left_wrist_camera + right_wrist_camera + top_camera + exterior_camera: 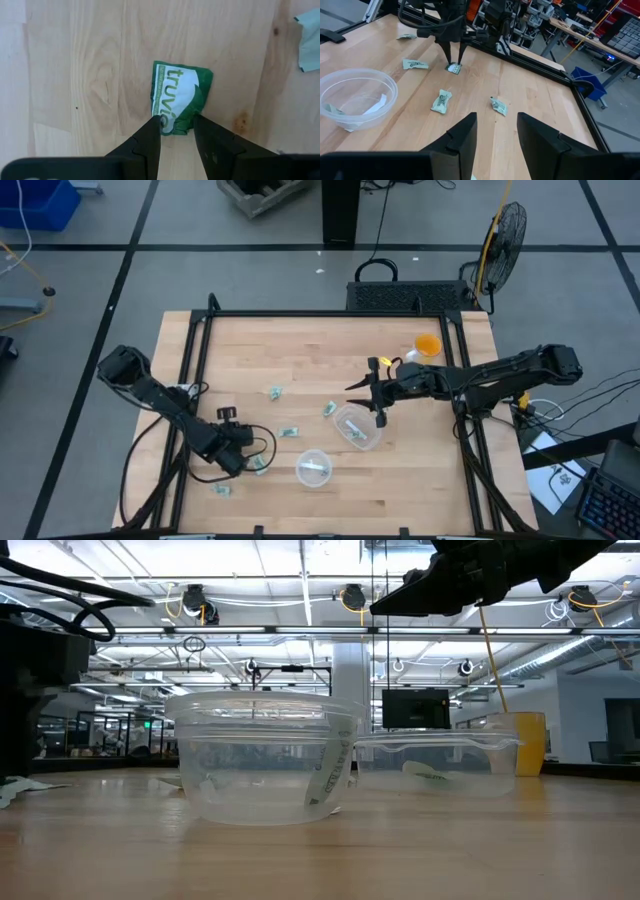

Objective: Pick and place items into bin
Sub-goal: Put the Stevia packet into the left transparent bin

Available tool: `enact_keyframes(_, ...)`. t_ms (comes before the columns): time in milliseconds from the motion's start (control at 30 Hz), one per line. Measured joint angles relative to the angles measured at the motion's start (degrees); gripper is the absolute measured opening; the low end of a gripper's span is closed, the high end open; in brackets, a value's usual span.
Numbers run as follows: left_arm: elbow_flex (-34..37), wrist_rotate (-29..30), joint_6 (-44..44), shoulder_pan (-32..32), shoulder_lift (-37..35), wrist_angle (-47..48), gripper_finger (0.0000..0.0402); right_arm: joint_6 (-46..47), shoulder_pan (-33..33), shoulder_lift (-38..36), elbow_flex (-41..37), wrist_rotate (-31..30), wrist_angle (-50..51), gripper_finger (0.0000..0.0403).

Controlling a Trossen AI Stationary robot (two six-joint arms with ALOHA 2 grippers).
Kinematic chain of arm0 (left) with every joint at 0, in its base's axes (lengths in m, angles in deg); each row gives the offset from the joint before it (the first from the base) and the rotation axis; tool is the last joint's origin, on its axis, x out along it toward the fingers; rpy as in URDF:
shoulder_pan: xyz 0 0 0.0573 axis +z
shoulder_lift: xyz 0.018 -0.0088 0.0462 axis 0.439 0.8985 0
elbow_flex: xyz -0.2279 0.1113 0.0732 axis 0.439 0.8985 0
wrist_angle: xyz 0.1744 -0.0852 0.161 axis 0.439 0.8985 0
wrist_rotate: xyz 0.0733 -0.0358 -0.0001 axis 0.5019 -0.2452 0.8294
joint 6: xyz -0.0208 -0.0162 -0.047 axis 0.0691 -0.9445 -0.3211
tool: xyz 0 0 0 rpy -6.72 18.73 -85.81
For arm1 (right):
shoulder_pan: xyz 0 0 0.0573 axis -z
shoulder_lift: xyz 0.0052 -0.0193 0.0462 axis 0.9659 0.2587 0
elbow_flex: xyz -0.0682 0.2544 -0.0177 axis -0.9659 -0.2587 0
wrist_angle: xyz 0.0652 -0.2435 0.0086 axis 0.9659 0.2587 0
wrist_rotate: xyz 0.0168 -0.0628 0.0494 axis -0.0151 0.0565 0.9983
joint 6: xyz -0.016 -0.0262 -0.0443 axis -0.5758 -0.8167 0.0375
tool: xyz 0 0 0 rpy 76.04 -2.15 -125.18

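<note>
Small green-and-white packets lie flat on the wooden table (300,360): one (274,391), one (328,409), one (289,432) and one (221,489). My left gripper (256,462) stands over another packet (177,97) near the table's near-left part and is part open around it. One clear round cup and one clear oblong tub stand mid-table with packets inside. My right gripper (365,392) hangs open in the air above the tub, touching nothing. My left gripper (177,131) holds its two fingers apart at one short end (176,128) of the packet, and that end is not yet squeezed between them. The fingers come from above, pointing down, as the right wrist view shows (453,60). The rest of the packet lies flat on the table.
An orange cup (427,345) stands toward the far right of the table. A black frame rail (330,313) runs around the table. In the right wrist view, loose packets (441,100) (498,106) (415,64) lie between a clear cup (355,97) and the left arm.
</note>
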Motion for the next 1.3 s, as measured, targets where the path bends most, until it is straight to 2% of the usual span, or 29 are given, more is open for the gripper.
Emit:
enact_keyframes(133,0.0,0.0,-0.5,0.0,0.0,-0.9,0.0112,-0.3,0.0,0.0,0.0,0.0,0.0,0.0132)
enact_keyframes(400,0.2,0.5,-0.1,0.0,0.1,-4.2,0.0015,0.4,0.0,0.0,0.0,0.0,0.0,0.0132)
enact_keyframes(467,0.0,1.7,-0.5,0.1,0.2,-5.1,0.0010,0.7,0.0,0.0,0.0,0.0,0.0,0.0132)
enact_keyframes(567,-1.0,4.0,0.9,0.1,0.5,-5.6,0.0024,0.7,0.0,0.0,0.0,0.0,0.0,0.0132)
enact_keyframes(733,-4.9,9.8,11.1,1.4,0.4,-9.9,0.0021,0.7,0.0,0.0,0.0,0.0,-0.1,0.0132)
enact_keyframes(900,-9.7,11.2,22.0,4.3,0.3,-22.4,0.0011,1.7,0.0,0.0,0.0,0.0,-0.5,0.0132)
enact_keyframes(1000,-11.2,11.1,27.8,6.1,0.3,-35.8,0.0022,2.6,0.0,0.0,0.0,0.0,-0.5,0.0132)
enact_keyframes(1100,-11.4,8.6,33.2,7.9,0.9,-46.9,0.0018,4.0,0.0,0.0,0.0,0.0,-0.5,0.0132)
enact_keyframes(1200,-11.4,5.3,35.0,9.2,2.6,-50.7,0.0007,4.8,0.0,0.0,0.0,0.0,-0.5,0.0132)
enact_keyframes(1300,-11.4,0.3,32.7,10.0,6.1,-52.2,0.0015,4.8,0.0,0.0,0.0,0.0,-0.4,0.0132)
